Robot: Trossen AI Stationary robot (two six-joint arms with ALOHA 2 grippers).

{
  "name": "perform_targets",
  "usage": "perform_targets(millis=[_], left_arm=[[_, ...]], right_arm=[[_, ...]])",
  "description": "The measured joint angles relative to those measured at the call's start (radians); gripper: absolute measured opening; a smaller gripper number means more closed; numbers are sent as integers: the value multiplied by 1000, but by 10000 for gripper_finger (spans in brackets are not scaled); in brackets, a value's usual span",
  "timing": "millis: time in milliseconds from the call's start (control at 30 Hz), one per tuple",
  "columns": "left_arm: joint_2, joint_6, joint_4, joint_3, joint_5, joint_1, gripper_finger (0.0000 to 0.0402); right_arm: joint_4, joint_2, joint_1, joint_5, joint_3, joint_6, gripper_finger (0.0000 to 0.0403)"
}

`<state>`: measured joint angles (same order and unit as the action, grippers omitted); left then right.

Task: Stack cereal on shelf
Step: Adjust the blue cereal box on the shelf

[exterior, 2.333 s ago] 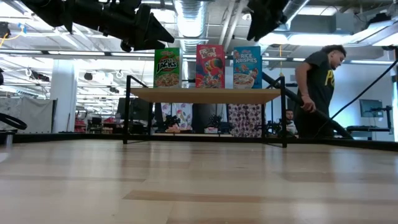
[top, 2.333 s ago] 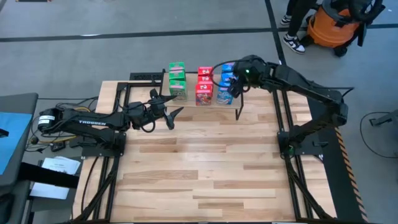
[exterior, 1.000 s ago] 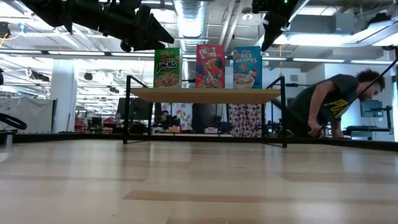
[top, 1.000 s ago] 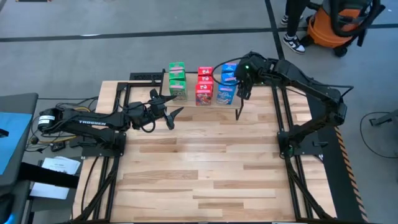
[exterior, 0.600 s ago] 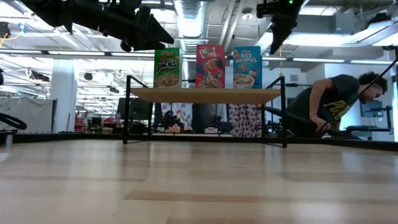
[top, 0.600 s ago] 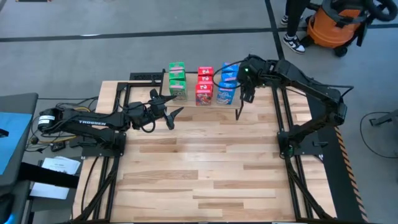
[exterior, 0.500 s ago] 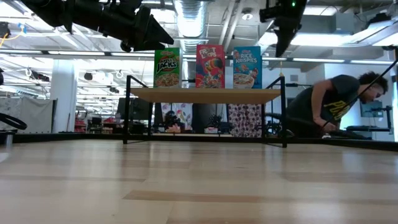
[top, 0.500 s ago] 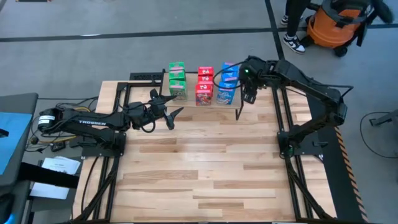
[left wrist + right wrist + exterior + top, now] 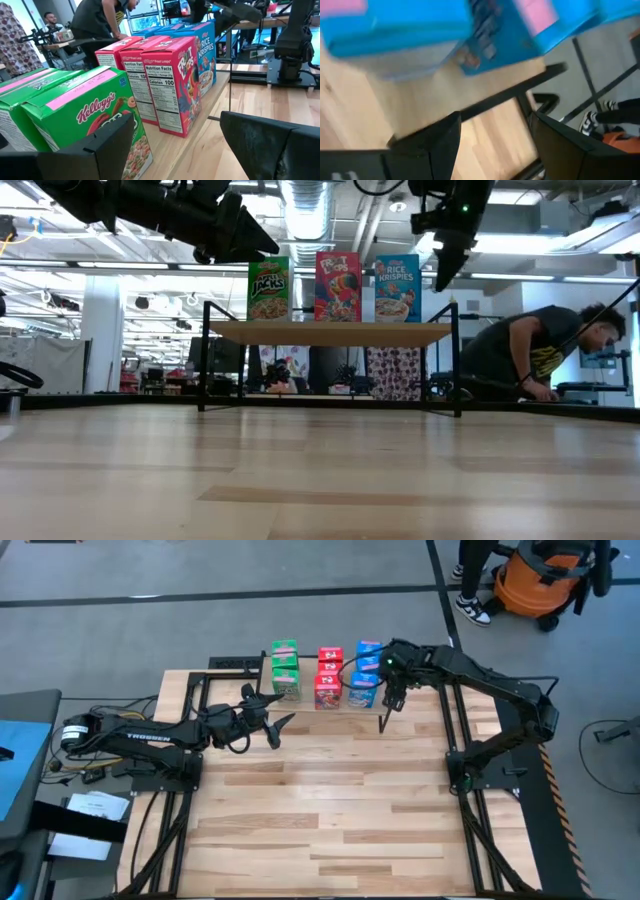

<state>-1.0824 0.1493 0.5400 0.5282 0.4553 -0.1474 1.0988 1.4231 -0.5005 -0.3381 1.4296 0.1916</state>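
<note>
The cereal boxes stand upright in three rows on the shelf (image 9: 330, 332) at the table's far side: green (image 9: 285, 670), red (image 9: 329, 676) and blue (image 9: 366, 670). In the low view their fronts show as green (image 9: 268, 288), red (image 9: 338, 285) and blue (image 9: 397, 288). My right gripper (image 9: 392, 692) is open and empty, just right of the blue row, above the shelf's right end (image 9: 445, 268). Blue boxes (image 9: 445, 30) blur past in its wrist view. My left gripper (image 9: 272, 722) is open and empty, near-left of the shelf, facing the green boxes (image 9: 75, 110).
The shelf's thin black legs (image 9: 382, 725) stand on the slatted table top (image 9: 320, 810). Black frame rails run along the table's left and right sides. A person (image 9: 530, 355) crouches in the room beyond the table.
My right gripper has drawn away from the blue boxes toward the table's right edge, then come down and a little toward the near edge, staying empty. The boxes have kept still. The person behind the table has bent low.
</note>
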Motion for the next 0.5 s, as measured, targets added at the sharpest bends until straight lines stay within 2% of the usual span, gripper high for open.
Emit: perform_targets(millis=[233,500], left_arm=[[0,0,-2,0,0,0,289],[0,1,-6,0,0,0,289]], right_arm=[[-65,-5,-41,-94,20,-16,265],[-120,-2,-86,-86,21,-69,265]])
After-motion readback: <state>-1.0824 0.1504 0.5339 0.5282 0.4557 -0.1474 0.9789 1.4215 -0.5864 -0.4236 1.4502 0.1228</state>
